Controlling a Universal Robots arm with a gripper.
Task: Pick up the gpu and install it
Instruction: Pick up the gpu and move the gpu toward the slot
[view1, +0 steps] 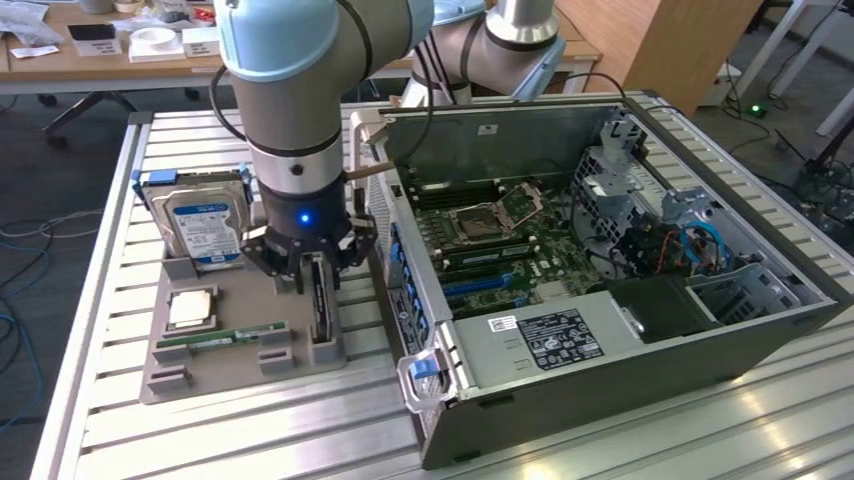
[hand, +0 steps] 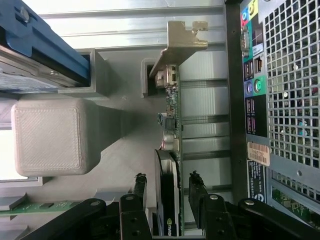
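One open computer case (view1: 601, 250) filled the exterior view's right; beside it we saw a grey holder tray (view1: 220, 375), where the gpu (hand: 171, 127) stood on edge. Our gripper (view1: 318, 275) straddled it, fingers (hand: 196, 187) spread wide, gripping nothing.

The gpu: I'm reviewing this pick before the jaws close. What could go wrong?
The open gripper straddles the gpu standing on edge; one finger faces its black fan side, so closing could press there. Its silver bracket sits beside a post of the gray holder, so a skewed lift might snag. The computer case stands close; a swing could hit it.
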